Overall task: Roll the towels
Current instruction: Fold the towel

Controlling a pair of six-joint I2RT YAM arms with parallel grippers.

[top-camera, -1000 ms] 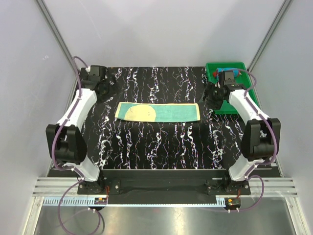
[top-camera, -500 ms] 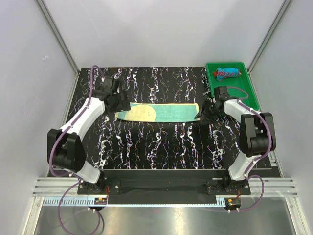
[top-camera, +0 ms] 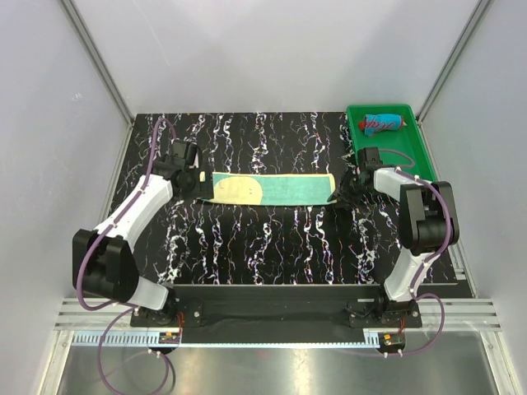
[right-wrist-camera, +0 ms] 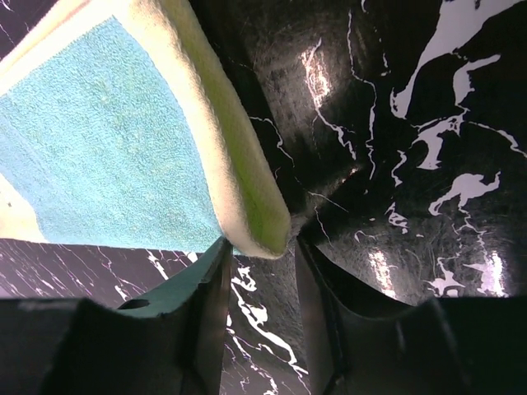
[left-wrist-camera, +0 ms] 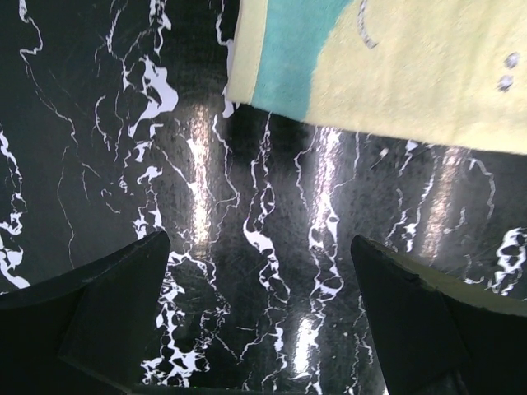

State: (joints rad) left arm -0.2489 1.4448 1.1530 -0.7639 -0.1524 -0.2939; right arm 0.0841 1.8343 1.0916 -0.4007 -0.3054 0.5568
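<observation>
The pale yellow and teal towel (top-camera: 272,188) lies flat in a long strip across the middle of the black marbled table (top-camera: 263,247). My left gripper (top-camera: 194,182) is open just off its left end; in the left wrist view (left-wrist-camera: 257,247) the jaws are wide apart over bare table, with the towel's corner (left-wrist-camera: 387,66) beyond the fingertips. My right gripper (top-camera: 338,194) is at the towel's right end; in the right wrist view (right-wrist-camera: 262,251) the jaws stand narrowly apart and pinch the raised corner (right-wrist-camera: 259,222). The red and blue towel (top-camera: 384,123) lies rolled in the green tray (top-camera: 412,156).
The green tray stands at the back right corner of the table, just behind my right arm. White walls and slanted metal posts (top-camera: 97,62) close in the table at the back and sides.
Both grippers have come in from the back of the table to the towel's two ends. The right one has closed onto the right corner and lifted it slightly.
</observation>
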